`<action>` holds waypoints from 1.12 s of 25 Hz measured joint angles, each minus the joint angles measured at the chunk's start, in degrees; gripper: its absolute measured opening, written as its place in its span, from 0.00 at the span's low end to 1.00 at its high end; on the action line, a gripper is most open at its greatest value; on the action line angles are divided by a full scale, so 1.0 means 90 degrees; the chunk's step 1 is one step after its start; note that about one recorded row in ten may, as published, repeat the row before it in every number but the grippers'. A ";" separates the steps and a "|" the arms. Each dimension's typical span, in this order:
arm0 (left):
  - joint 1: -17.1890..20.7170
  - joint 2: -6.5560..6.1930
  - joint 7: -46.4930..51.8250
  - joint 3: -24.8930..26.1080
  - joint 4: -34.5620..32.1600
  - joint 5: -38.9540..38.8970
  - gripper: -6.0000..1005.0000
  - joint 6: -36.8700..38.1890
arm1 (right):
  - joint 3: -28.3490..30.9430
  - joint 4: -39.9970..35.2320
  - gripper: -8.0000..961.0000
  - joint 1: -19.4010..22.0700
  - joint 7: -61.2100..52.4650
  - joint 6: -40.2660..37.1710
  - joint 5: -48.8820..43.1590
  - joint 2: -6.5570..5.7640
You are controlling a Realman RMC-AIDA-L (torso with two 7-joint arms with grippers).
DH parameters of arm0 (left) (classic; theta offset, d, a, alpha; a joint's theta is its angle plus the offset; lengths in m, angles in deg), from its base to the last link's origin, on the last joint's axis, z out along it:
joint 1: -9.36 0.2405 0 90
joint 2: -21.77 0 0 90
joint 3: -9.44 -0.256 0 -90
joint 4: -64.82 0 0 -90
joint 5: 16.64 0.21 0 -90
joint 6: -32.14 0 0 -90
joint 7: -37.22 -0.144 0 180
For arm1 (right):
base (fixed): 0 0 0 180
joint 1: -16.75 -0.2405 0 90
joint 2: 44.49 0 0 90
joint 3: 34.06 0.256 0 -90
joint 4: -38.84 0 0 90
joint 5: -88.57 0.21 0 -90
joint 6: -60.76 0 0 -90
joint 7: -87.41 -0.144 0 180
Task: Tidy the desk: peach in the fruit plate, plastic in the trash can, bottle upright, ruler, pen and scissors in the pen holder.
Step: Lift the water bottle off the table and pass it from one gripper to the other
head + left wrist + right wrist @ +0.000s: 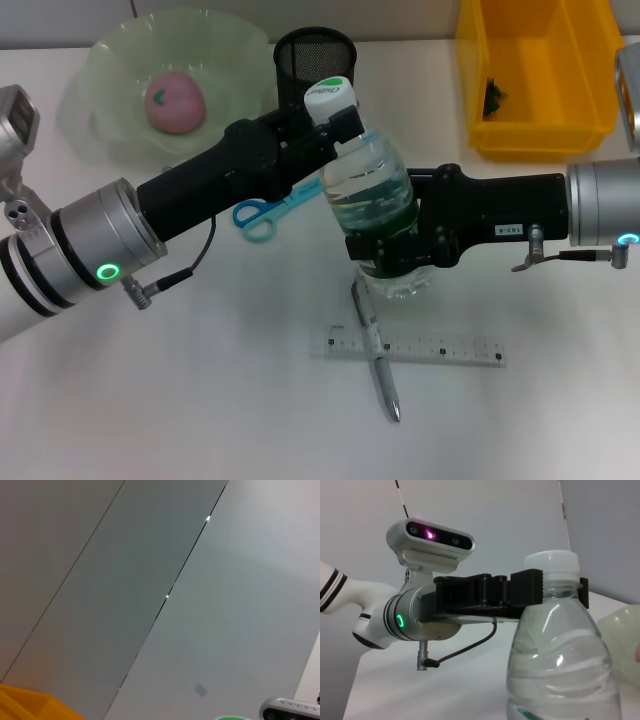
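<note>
The bottle (368, 190) is held tilted in the air above the middle of the desk (200, 400), cap leaning slightly to the left. My left gripper (338, 128) is shut on its neck just under the cap. My right gripper (388, 255) is shut on its lower body. In the right wrist view the bottle (560, 650) fills the front, with the left gripper (545, 587) around its neck. The peach (176, 100) lies in the fruit plate (110, 60). The plastic (493, 97) lies in the trash can (540, 130). The scissors (262, 216), ruler (440, 350) and pen (378, 352) lie on the desk. The pen holder (314, 55) stands behind the bottle.
The pen lies across the ruler just in front of the bottle. The scissors lie partly under my left arm. The left wrist view shows only wall panels, a corner of the trash can (30, 705), the top of the bottle's cap and a camera housing at its lower right edge.
</note>
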 joint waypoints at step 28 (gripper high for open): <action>0.0387 -0.0055 -0.0018 0.0270 -0.0838 -0.0035 0.43 0.0023 | -0.0217 0.0012 0.83 0.0072 0.0093 0.0731 -0.0364 0.0010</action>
